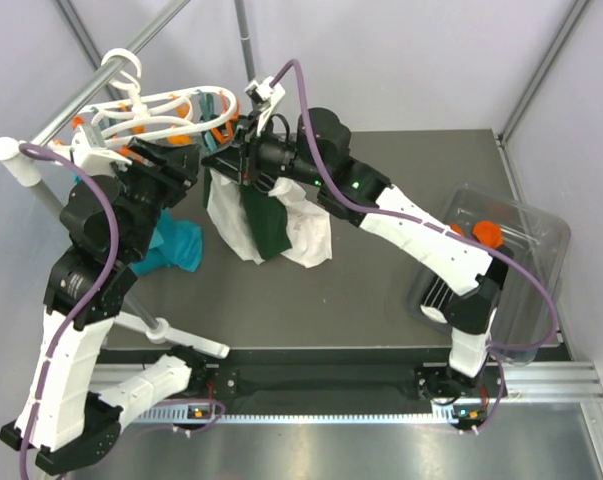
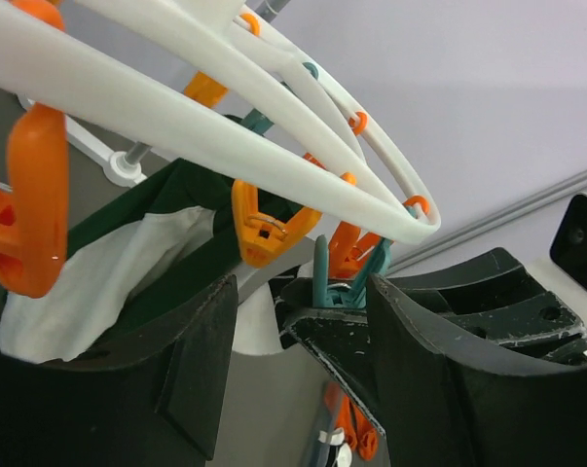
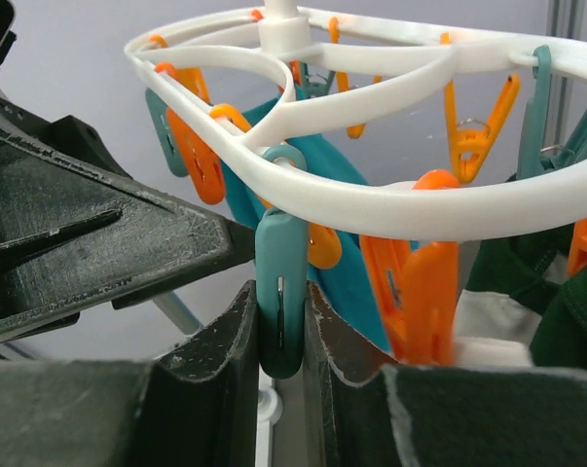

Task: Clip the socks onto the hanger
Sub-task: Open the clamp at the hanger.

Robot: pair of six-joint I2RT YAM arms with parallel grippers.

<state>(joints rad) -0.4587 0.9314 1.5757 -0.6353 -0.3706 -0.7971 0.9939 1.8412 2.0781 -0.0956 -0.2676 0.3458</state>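
From above, a dark grey worktop stands between pale lilac walls, and a grey metal rail slants across the upper left corner. The white hanger sits by that rail with its hook upward, over the far left of the worktop. A white cloth and a dark green cloth hang beneath the hanger, and a teal cloth hangs further left. At the right edge a clear plastic bin holds an orange sock, well apart from the hanger. The left arm and right arm both reach up to the hanger's ring, and their jaws meet close together there.

From the left wrist, the hanger's ring sweeps overhead against the plain wall, and an orange peg dangles from it. The left jaws stand wide, their fingers gripping nothing. A teal peg and a dark finger of the other arm sit in the gap between them.

From the right wrist, the ring crosses the view, with the wall behind it. The right jaws are narrow, and their fingers are pressed on either side of the teal peg, which hangs from the ring. An orange peg hangs just beside it. The left jaws' dark body fills the left of this view, and whether it touches the peg cannot be told.
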